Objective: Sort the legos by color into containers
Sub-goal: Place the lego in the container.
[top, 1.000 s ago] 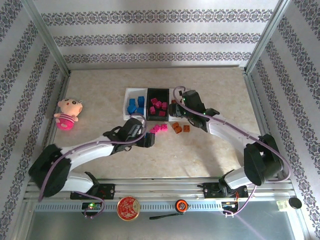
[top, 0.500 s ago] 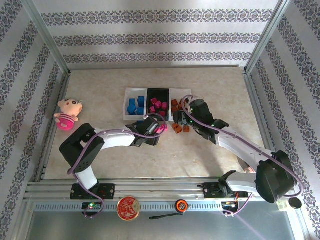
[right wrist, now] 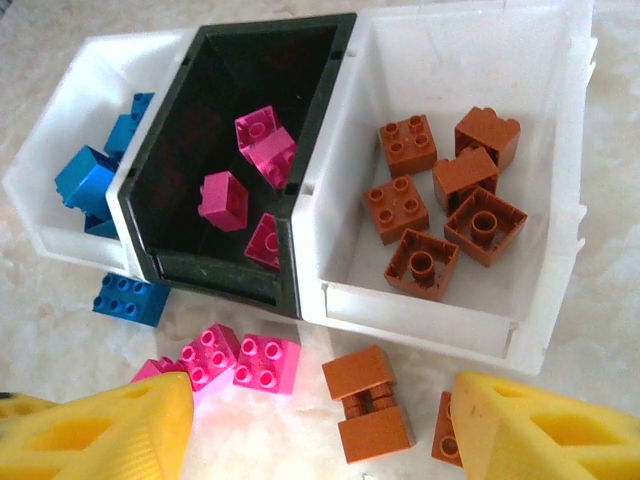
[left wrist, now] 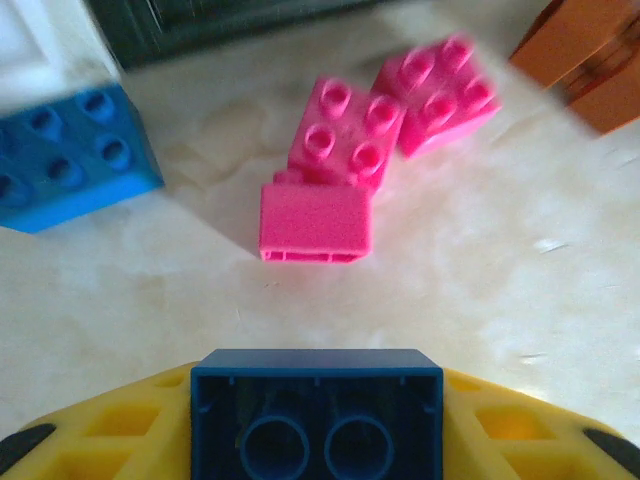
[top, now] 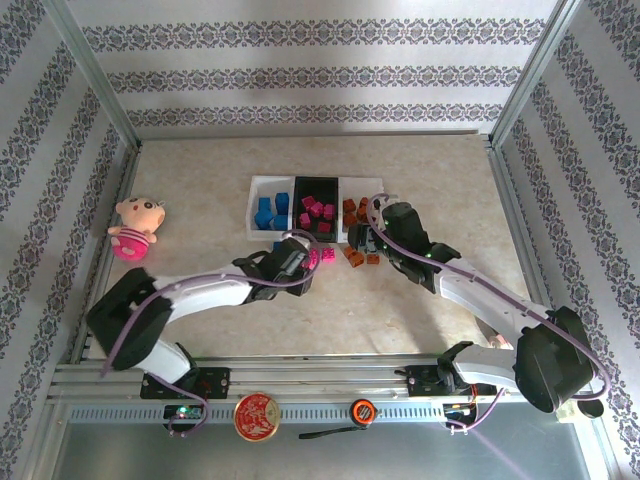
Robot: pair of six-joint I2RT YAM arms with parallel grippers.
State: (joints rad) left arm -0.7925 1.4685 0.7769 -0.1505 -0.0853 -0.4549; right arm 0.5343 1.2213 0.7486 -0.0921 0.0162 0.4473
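Observation:
My left gripper (left wrist: pixel 316 425) is shut on a dark blue lego (left wrist: pixel 316 405), its hollow underside facing the camera, just above the table. Ahead of it lie three pink legos (left wrist: pixel 340 140) and a blue lego (left wrist: pixel 65 160). In the top view the left gripper (top: pixel 300 270) sits just in front of the three containers. My right gripper (right wrist: pixel 320 430) is open over two joined orange legos (right wrist: pixel 370 405), with another orange lego (right wrist: pixel 445 430) well below its right finger. The left white tray (right wrist: pixel 50 235) holds blue legos, the black tray (right wrist: pixel 225 272) pink ones, the right white tray (right wrist: pixel 430 318) orange ones.
A pink plush doll (top: pixel 135 228) lies at the far left of the table. Metal frame posts and patterned walls close in the sides and back. Loose pink legos (right wrist: pixel 240 360) and a blue one (right wrist: pixel 130 298) lie between the two grippers, close to the trays' front walls.
The left gripper's fingers have closed on the blue lego. The right gripper has moved a little toward the near side, high over the loose orange legos.

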